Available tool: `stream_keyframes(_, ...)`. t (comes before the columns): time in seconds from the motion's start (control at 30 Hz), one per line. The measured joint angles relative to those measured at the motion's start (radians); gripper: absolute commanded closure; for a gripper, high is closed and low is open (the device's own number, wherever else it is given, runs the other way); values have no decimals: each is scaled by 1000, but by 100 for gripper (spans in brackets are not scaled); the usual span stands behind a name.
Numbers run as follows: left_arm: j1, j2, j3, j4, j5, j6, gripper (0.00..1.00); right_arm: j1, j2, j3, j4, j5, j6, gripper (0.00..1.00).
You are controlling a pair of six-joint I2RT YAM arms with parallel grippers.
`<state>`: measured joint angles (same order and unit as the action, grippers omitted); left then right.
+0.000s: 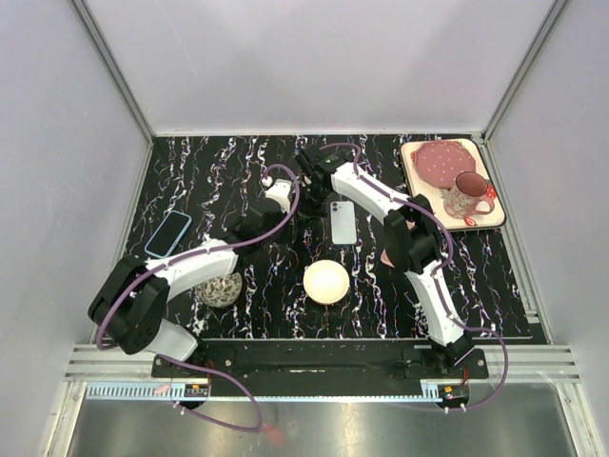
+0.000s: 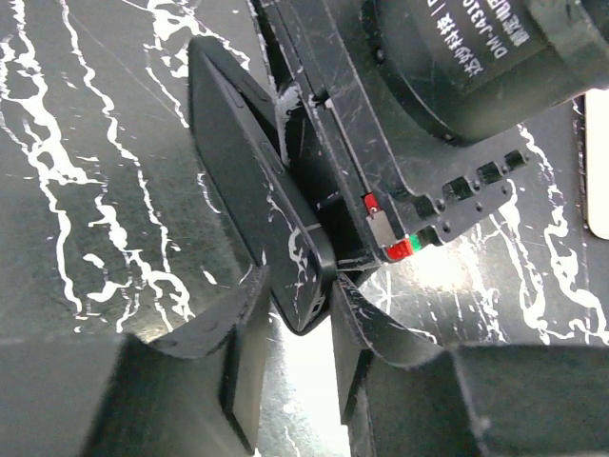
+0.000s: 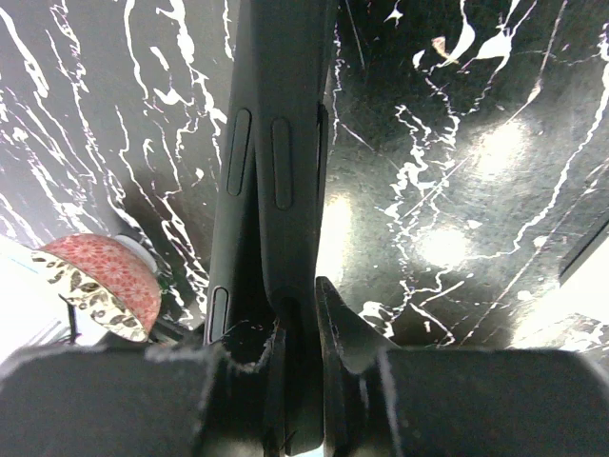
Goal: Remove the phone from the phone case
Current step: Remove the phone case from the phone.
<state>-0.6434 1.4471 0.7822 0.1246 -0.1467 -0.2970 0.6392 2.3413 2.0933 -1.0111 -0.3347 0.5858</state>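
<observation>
The black phone case [image 3: 290, 114] is held on edge above the table between both grippers. In the right wrist view it shows as two dark layers, splitting apart toward the fingers. My right gripper [image 3: 297, 314] is shut on the right layer, the case. The left layer, the phone [image 3: 233, 162], passes outside its left finger. In the left wrist view the black slab [image 2: 257, 190] slants down, and my left gripper [image 2: 300, 309] is shut on its lower corner. In the top view the left gripper [image 1: 282, 195] and right gripper [image 1: 306, 176] meet at the table's far middle.
A pale blue phone [image 1: 343, 222] lies flat just right of the grippers. A blue-cased phone [image 1: 168, 233] lies at the left. A cream dish [image 1: 326, 282] and a patterned bowl [image 1: 221, 288] sit nearer. A tray [image 1: 495, 211] with a red plate and mug stands far right.
</observation>
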Motion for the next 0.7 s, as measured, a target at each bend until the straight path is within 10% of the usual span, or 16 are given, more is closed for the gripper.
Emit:
stream_keyframes(0.37, 6, 55, 94, -115, 117, 4, 100, -1, -106, -185, 131, 65, -109, 100)
stream_keyframes(0.7, 105, 54, 111, -212, -19, 54, 100, -44, -168, -264, 47, 137, -174, 100)
